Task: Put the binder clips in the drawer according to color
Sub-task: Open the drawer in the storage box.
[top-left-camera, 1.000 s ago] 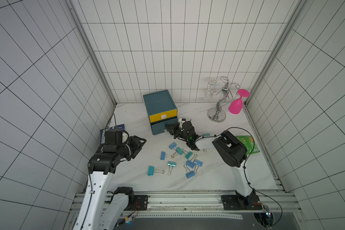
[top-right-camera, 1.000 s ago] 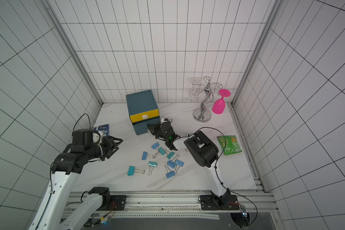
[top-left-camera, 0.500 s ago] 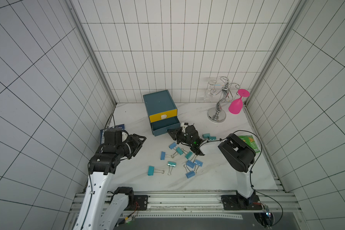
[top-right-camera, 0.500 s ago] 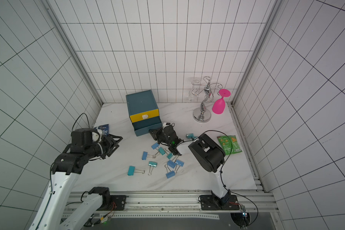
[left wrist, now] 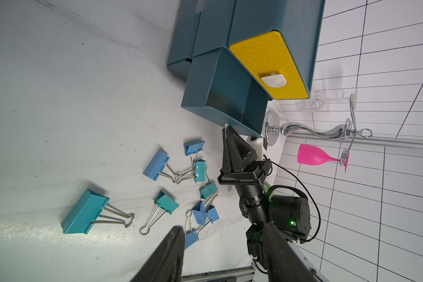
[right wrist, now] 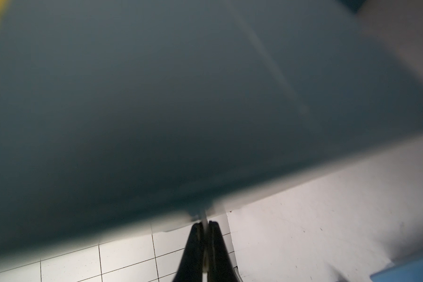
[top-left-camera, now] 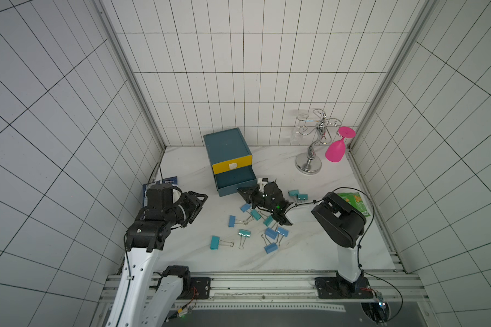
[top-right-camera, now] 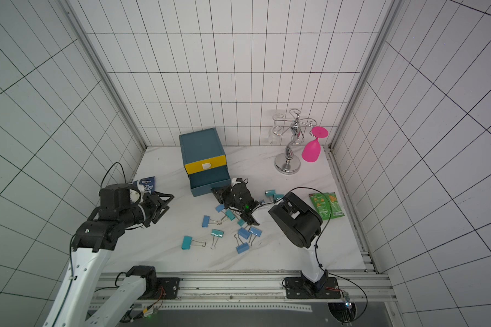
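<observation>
L gripper (top-left-camera: 200, 205) hovers well off the cabinet (top-left-camera: 227, 144), out front and to one side. Its fingers are wide w/ nothing between them, likely parked clear of the pull. Loose binder clips (top-left-camera: 270, 232), blue & teal, lie on the surface (top-left-camera: 309, 254) in front of the cabinet; none seen inside it. R gripper (right wrist: 205, 225) is at the cabinet's front, fingers pinched tight on the thin white pull tab (right wrist: 204, 216) of the middle teal drawer (top-left-camera: 233, 181). That drawer stands partway out, prob. being opened for one color. Yellow top drawer (top-left-camera: 231, 165) is closed.
</observation>
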Controlling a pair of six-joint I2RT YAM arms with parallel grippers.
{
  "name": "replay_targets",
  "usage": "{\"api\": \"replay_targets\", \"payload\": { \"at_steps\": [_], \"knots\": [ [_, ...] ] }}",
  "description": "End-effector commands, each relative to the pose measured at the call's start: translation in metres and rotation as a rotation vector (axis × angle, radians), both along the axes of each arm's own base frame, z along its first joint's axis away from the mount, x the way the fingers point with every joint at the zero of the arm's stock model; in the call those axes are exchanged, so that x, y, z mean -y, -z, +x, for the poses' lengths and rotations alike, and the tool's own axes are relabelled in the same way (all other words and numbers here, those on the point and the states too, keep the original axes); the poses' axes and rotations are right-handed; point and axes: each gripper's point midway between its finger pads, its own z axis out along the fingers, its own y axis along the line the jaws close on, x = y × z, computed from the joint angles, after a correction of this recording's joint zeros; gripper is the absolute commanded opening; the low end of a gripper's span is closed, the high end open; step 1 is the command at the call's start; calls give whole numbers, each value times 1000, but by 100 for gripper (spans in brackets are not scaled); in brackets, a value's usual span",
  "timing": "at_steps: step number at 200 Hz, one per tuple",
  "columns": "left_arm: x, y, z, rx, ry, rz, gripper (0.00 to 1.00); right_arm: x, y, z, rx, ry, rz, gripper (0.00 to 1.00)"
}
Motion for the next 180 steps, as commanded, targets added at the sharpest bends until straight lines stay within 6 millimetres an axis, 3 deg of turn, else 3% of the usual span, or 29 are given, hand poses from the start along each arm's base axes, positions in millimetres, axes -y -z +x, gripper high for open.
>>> {"api": "replay_targets", "payload": {
  "at_steps": [1, 151, 180],
  "knots": [
    [-1, 0, 2, 18, -4, 3, 55, -4, -4, -19, -6, -39, 3, 0],
    [1, 3, 2, 21, 3, -15, 55, 9, 6, -24, -25, -19, -47, 0],
    [2, 3, 2, 22, 3, -16, 56, 15, 9, -25, -28, -15, -71, 18]
  ]
}}
